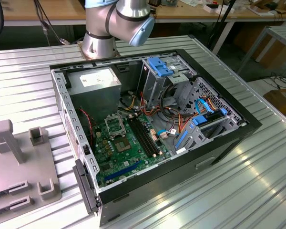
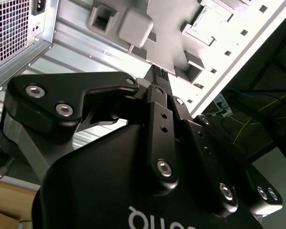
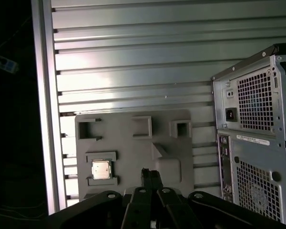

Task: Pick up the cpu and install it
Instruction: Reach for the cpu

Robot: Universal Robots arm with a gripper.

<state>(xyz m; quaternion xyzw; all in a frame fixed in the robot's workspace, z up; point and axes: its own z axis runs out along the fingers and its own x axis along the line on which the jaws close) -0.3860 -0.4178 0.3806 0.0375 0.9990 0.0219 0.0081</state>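
Step in hand: reaching for the cpu [image 3: 100, 170]; nothing is lifted yet, and I judge the task barely begun.
Cpu: lies flat, silver top up, in a shallow pocket of the grey holder [image 3: 133, 157], between two low ridges near one corner of the holder.
Gripper [image 3: 151, 175]: above the holder, over its middle edge, off to one side of the cpu and well apart from the case [image 3: 255, 138].
Jaws: pressed together at the tips in both wrist views, holding nothing.
Doing it well: the jaws must part before they come down; they should centre over the cpu and close on the two edges the ridges leave free, so the chip comes up level and does not skid.
Socket [image 1: 115, 126]: in the exterior view, on the board [image 1: 126, 152] inside the open case, beside the memory slots; whether its frame is open I cannot tell.
Hidden: the gripper body [image 2: 148, 191] blocks the cpu in the second wrist view; the holder is cut off at the exterior view's left; the cpu's corner mark is too small to make out.
Tabletop [image 3: 133, 57]: ribbed metal, carrying holder and case.
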